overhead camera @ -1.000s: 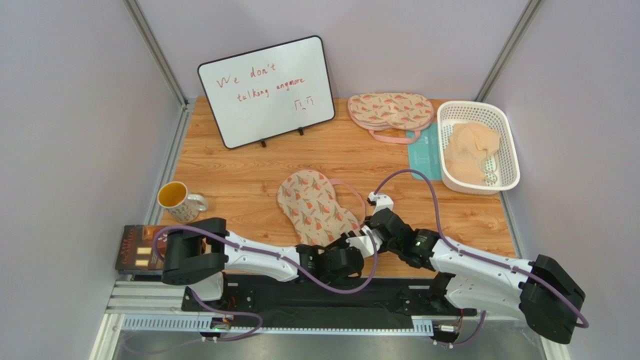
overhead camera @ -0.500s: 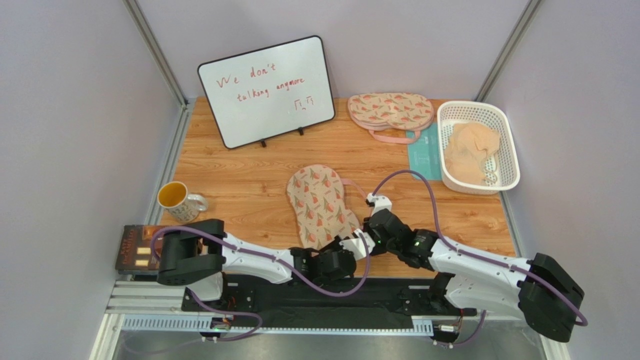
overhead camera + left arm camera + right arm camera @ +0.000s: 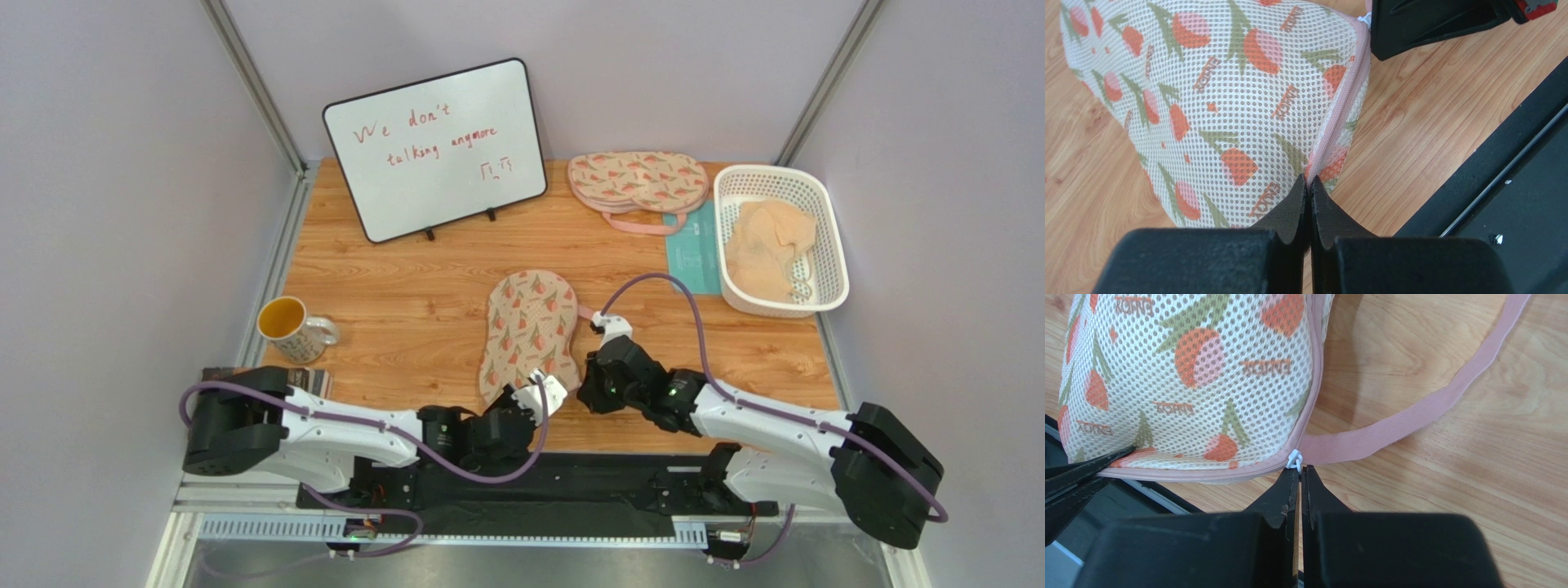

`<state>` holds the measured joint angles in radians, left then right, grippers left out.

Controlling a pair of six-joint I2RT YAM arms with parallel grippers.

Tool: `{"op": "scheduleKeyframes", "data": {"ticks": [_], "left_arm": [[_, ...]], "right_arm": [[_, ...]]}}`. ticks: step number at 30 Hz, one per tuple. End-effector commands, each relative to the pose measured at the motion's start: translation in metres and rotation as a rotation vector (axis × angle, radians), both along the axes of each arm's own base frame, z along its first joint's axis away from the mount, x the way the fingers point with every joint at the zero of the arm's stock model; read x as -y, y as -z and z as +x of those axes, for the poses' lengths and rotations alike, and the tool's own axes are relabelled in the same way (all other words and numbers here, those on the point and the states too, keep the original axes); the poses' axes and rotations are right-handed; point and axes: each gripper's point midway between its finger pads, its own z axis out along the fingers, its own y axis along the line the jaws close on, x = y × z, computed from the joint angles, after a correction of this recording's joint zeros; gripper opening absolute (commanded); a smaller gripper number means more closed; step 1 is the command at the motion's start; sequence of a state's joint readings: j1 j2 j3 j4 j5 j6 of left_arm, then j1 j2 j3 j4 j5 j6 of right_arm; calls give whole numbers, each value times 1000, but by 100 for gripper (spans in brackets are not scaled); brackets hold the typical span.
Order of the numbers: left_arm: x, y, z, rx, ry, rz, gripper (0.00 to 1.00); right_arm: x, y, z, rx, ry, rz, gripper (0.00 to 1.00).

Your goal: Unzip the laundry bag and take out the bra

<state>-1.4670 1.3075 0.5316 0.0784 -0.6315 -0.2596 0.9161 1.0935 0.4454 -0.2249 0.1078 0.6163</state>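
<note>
A black rail runs along the near edge, and beyond it a pale wooden table stretches back to plain lilac walls.

The laundry bag lies lengthwise mid-table, its near end between my two wrists. My left gripper is clenched on the bag's pink edge trim at that end. My right gripper is pressed shut as well, with the white zipper pull at its tips; how much of the pull I have caught is hard to make out. The pink loop strap trails flat across the wood beside it.

The zip looks closed, and the bag's mesh lets nothing inside show. A dark flat object at the left edge is mostly covered by my left arm.

A mug with a yellow inside stands left of the bag; I cannot tell whether it holds anything. Farther back, a whiteboard with red handwriting leans upright, a second printed pouch lies to its right, and a white basket at the far right holds a pale peach fabric heap.
</note>
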Motion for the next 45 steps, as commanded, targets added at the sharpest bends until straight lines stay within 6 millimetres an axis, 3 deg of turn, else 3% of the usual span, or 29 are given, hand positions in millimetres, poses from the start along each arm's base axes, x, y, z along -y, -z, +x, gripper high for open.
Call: {"op": "scheduleKeyframes", "data": {"ticks": [1, 5, 13, 15, 16, 19, 22, 28, 30, 32, 33, 35, 40, 45], "left_arm": [[-40, 5, 2, 2, -75, 55, 0], [-59, 8, 0, -2, -89, 67, 0], [-70, 5, -1, -14, -105, 46, 0], [-65, 2, -3, -23, -86, 28, 10], [-60, -2, -4, -24, -78, 11, 23], [-46, -12, -5, -24, -53, -13, 45], [-29, -24, -4, -11, -27, -30, 60], [14, -47, 0, 27, 24, -67, 64], [22, -41, 1, 35, 41, -23, 66], [38, -47, 1, 34, 61, -25, 68], [42, -39, 0, 28, 69, 2, 68], [58, -44, -1, 23, 82, -34, 68], [69, -30, 1, 21, 82, 11, 69], [67, -12, 3, 17, 58, 67, 69]], "right_arm": [[9, -7, 21, 56, 49, -43, 0], [9, -6, 24, 50, 51, -50, 0], [2, -4, 22, 32, 27, -29, 0], [0, -3, 20, 20, 14, -22, 0], [0, -2, 18, 16, 10, -19, 0], [-4, -2, 16, 10, 1, -1, 0], [-7, -2, 13, 6, -4, 20, 0], [-8, 5, 7, -12, -11, 26, 0], [-9, 6, 6, -16, -15, 25, 0], [-9, 5, 6, -15, -17, 28, 0], [-9, 5, 6, -13, -18, 27, 0], [-9, 4, 7, -10, -17, 30, 0], [-9, 1, 6, -5, -20, 37, 0], [-9, 1, 5, -4, -19, 43, 0]]}}
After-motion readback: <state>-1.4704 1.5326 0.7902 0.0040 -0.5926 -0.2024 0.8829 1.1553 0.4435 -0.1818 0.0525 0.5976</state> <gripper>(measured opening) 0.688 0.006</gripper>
